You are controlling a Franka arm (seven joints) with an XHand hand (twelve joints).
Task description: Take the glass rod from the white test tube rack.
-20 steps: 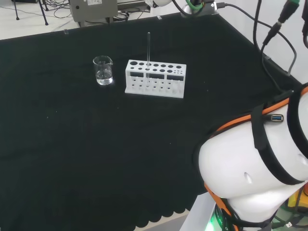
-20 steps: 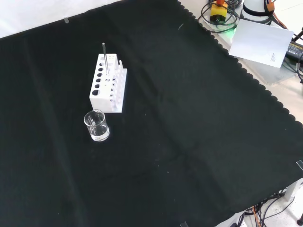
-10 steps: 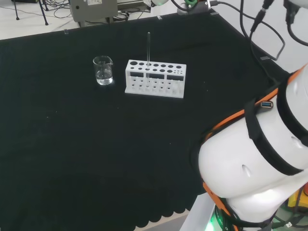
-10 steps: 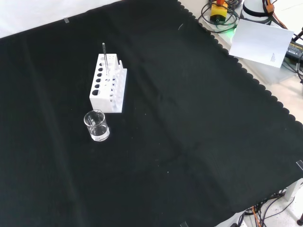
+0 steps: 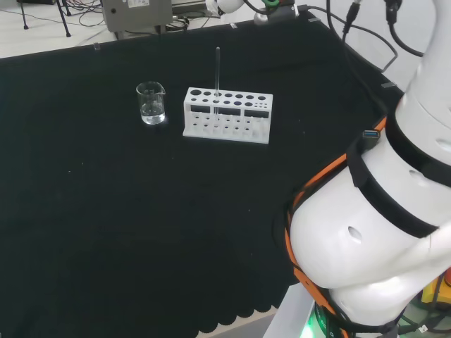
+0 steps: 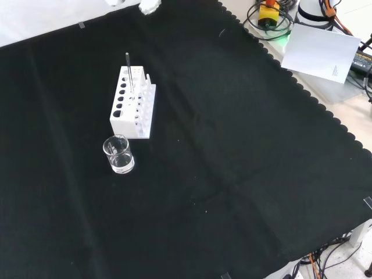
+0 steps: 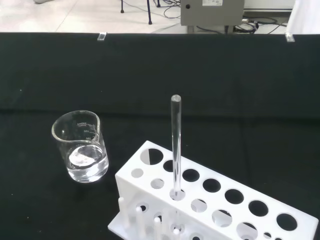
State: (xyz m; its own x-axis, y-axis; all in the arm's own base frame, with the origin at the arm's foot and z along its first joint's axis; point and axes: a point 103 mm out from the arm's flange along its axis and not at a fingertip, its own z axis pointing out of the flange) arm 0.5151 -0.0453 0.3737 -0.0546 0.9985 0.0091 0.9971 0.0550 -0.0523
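The glass rod stands upright in a hole of the white test tube rack, near the rack's left end in the head view. From the front, the rod rises from near the middle of the rack. Up close in the wrist view, the clear rod sticks up from a hole in the rack. A white bit of the hand pokes in at the front view's top edge, well beyond the rack and apart from the rod. Nothing touches the rod.
A small glass beaker with a little clear liquid stands left of the rack in the head view, nearer than the rack in the front view, and beside it in the wrist view. The arm's white links fill the head view's right.
The arm's links have swung upward and leftward in the head view. White parts of the hand have come in at the top of the front view. Rod, rack and beaker have not moved.
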